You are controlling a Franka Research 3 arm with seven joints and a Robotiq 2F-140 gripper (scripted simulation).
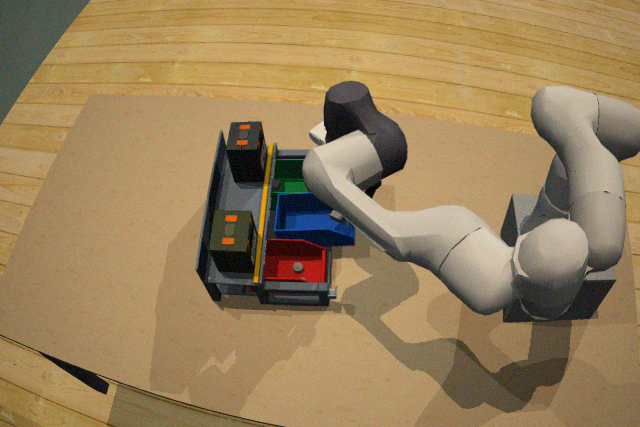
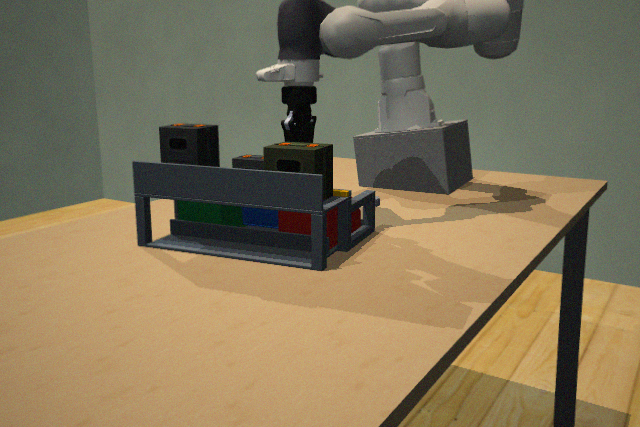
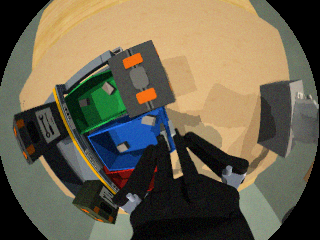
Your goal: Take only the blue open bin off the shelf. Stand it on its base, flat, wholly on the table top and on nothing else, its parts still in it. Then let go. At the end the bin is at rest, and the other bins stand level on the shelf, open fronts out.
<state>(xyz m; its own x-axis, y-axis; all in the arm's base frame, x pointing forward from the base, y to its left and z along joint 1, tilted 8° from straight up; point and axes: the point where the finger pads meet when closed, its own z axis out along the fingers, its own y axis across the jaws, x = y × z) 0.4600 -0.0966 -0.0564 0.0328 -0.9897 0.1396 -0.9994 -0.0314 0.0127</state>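
Note:
The blue open bin (image 1: 310, 218) sits in the middle of the grey shelf's (image 1: 242, 226) lower level, between the green bin (image 1: 288, 174) and the red bin (image 1: 295, 262). It sticks out of the shelf front farther than the other two bins. In the wrist view my gripper (image 3: 167, 127) is shut on the front wall of the blue bin (image 3: 130, 140), which holds small grey parts (image 3: 122, 148). In the exterior view the gripper (image 2: 298, 128) hangs straight down behind the shelf. In the top view the arm hides the fingers.
Two dark boxes with orange marks (image 1: 245, 150) (image 1: 231, 240) stand on the shelf's upper level behind a yellow bar (image 1: 263, 210). The red bin holds a grey part (image 1: 297, 266). The robot's base block (image 1: 560, 262) stands on the table to the right.

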